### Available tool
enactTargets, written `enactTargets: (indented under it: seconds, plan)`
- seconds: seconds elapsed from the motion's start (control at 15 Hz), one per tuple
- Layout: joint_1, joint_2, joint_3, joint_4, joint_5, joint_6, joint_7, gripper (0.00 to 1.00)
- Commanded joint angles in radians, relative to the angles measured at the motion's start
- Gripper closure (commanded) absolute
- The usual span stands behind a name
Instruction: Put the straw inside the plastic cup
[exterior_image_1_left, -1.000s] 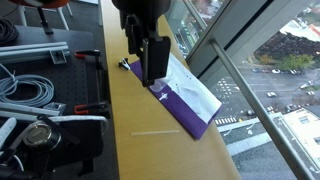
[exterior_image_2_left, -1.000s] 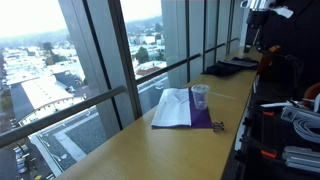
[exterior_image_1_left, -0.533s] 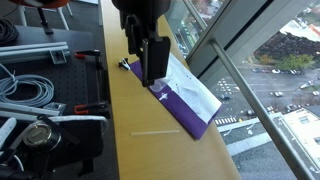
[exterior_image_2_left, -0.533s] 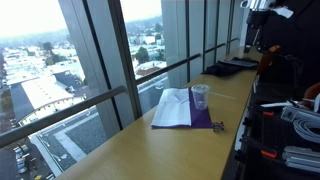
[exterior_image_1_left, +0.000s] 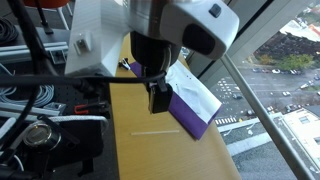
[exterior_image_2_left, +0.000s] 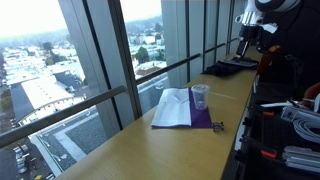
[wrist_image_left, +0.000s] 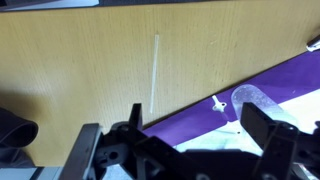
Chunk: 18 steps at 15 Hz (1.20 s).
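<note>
The straw (wrist_image_left: 154, 70) is a thin pale line lying flat on the wooden tabletop (wrist_image_left: 70, 60); it also shows in an exterior view (exterior_image_1_left: 155, 131). The clear plastic cup (exterior_image_2_left: 200, 97) stands upright on a purple strip (exterior_image_2_left: 190, 122) next to a white sheet (exterior_image_2_left: 175, 104). In the wrist view the cup (wrist_image_left: 254, 102) is at the right. My gripper (wrist_image_left: 200, 135) is open and empty. It hangs above the table near the strip's edge, with the straw ahead and left of it. In an exterior view the gripper (exterior_image_1_left: 158, 96) is above the strip (exterior_image_1_left: 192, 116); the cup is hidden there.
Cables and red-handled clamps (exterior_image_1_left: 92, 108) lie on the black bench beside the wooden top. Tall window panes (exterior_image_2_left: 100, 70) run along the far side. A small white piece (wrist_image_left: 215, 104) lies on the purple strip. A dark flat object (exterior_image_2_left: 228, 66) lies farther along the table.
The arm has swung, and its white body now fills much of one exterior view. The gripper has shifted nearer the straw end of the strip. Straw, cup and sheet have not moved.
</note>
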Motion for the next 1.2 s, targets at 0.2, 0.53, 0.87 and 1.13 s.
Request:
enactTargets:
  seconds: [0.2, 0.53, 0.87, 1.13]
  plan:
    - [-0.046, 0.388, 0.044, 0.222, 0.189, 0.141, -0.056, 0.00]
    - [-0.087, 0.588, 0.086, 0.364, 0.102, 0.138, 0.073, 0.00]
    - [-0.093, 0.730, 0.086, 0.464, 0.037, 0.142, 0.174, 0.00]
    - [-0.110, 0.793, 0.114, 0.509, 0.036, 0.157, 0.187, 0.00]
